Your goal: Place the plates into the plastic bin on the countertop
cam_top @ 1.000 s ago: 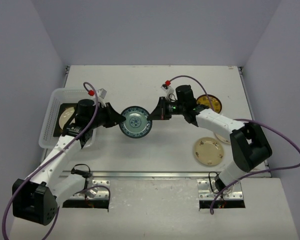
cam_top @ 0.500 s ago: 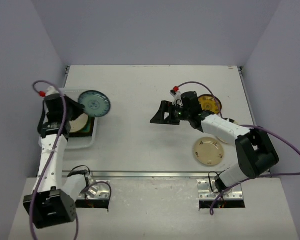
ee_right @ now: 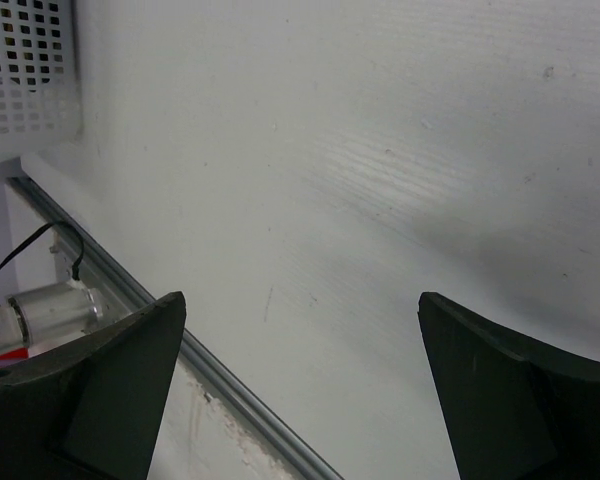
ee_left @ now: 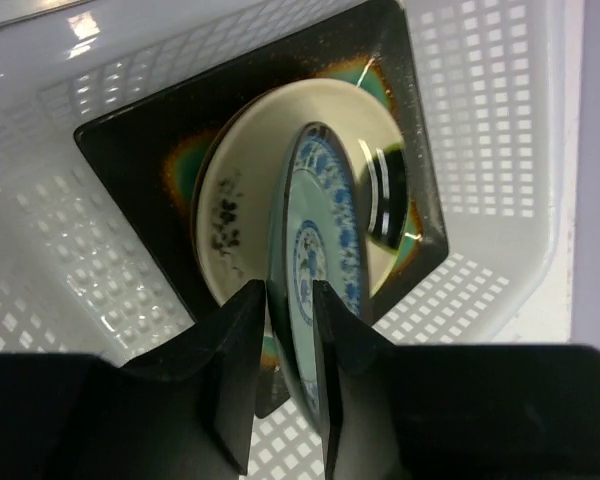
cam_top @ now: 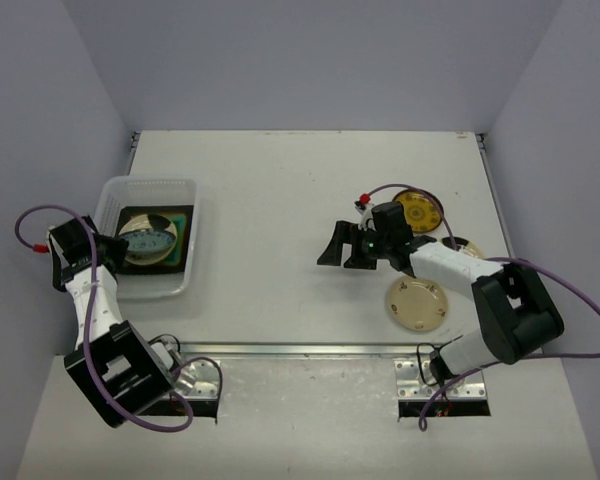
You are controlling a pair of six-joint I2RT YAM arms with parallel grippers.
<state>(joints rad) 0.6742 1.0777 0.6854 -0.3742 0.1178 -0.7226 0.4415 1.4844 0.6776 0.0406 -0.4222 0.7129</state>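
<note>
The blue patterned plate [ee_left: 325, 230] stands tilted on edge inside the plastic bin [ee_left: 480, 100], over a cream plate [ee_left: 240, 200] that lies on the teal square plate [ee_left: 130, 150]. My left gripper [ee_left: 290, 290] straddles the blue plate's rim, its jaws parted a little. From above, the left gripper [cam_top: 110, 250] is at the left side of the bin [cam_top: 145, 185], with the blue plate [cam_top: 150, 240] inside. My right gripper [cam_top: 330, 248] hangs wide open and empty over the countertop [cam_top: 270, 180]. A cream plate [cam_top: 416, 303] and a brown-yellow patterned plate [cam_top: 418, 210] lie to the right.
A metal rail [cam_top: 300, 350] runs along the near edge of the countertop and also shows as the rail [ee_right: 230, 385] in the right wrist view. A corner of the bin [ee_right: 30, 70] shows at that view's upper left. Grey walls enclose the table.
A second ago both grippers held the blue plate at mid-table. The left arm swung it left into the bin and its jaws parted slightly. The right gripper opened and drew back right.
</note>
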